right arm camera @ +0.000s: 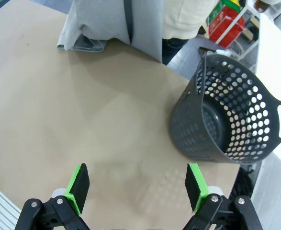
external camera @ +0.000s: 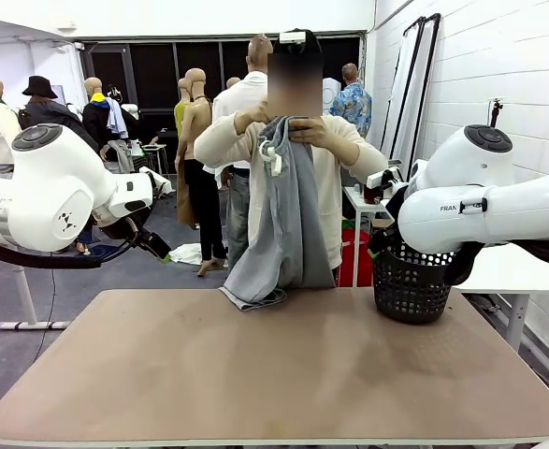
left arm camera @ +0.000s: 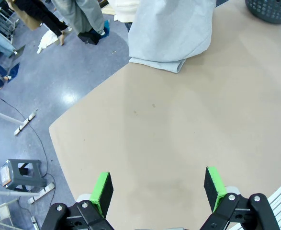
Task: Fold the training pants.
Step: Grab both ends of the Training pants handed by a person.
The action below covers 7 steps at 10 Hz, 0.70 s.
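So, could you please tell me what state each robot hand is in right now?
Left hand: open, holding nothing, over the table.
Right hand: open, holding nothing, near the basket.

We read the black letters "FRAN" on the white casing of the right arm [external camera: 449, 208], and find no other legible text.

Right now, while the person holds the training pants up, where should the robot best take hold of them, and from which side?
Probably the leg ends, bunched on the table's far edge: the rest of the training pants hangs from the person's hands. Come down from the near side with the open left hand, since the person stands behind.
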### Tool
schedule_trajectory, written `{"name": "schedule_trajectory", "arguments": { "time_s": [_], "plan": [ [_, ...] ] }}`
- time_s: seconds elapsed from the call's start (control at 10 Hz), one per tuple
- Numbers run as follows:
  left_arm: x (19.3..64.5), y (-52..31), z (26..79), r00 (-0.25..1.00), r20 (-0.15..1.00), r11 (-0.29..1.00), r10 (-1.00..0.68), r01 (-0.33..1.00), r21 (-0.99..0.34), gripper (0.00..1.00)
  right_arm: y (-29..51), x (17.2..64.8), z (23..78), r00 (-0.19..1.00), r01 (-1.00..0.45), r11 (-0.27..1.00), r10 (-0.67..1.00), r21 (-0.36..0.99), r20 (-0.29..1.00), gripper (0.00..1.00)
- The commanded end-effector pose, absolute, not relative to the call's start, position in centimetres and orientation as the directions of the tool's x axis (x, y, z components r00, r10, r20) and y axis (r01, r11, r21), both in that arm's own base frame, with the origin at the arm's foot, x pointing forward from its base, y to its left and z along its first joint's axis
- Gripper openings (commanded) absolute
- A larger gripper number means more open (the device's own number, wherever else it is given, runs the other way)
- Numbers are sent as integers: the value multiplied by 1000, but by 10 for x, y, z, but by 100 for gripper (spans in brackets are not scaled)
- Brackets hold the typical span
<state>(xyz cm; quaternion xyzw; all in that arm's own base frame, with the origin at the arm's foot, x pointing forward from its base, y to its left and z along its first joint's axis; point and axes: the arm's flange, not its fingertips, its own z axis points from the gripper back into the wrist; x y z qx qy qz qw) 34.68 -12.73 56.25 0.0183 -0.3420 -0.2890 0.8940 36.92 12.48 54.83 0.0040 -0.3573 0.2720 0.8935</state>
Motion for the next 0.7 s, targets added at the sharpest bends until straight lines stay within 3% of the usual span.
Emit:
{"name": "schedule_trajectory", "arguments": {
  "time_s": [0.0,0.6],
  "plan": [
    [348,-128,562,595,602,830,-533,508,232,100,124,369,548,591,-494,847,494,-198,638,100],
    [348,-128,562,595,602,830,-533,508,232,100,124,369,548,591,-494,847,494,-198,638,100]
  ]
}}
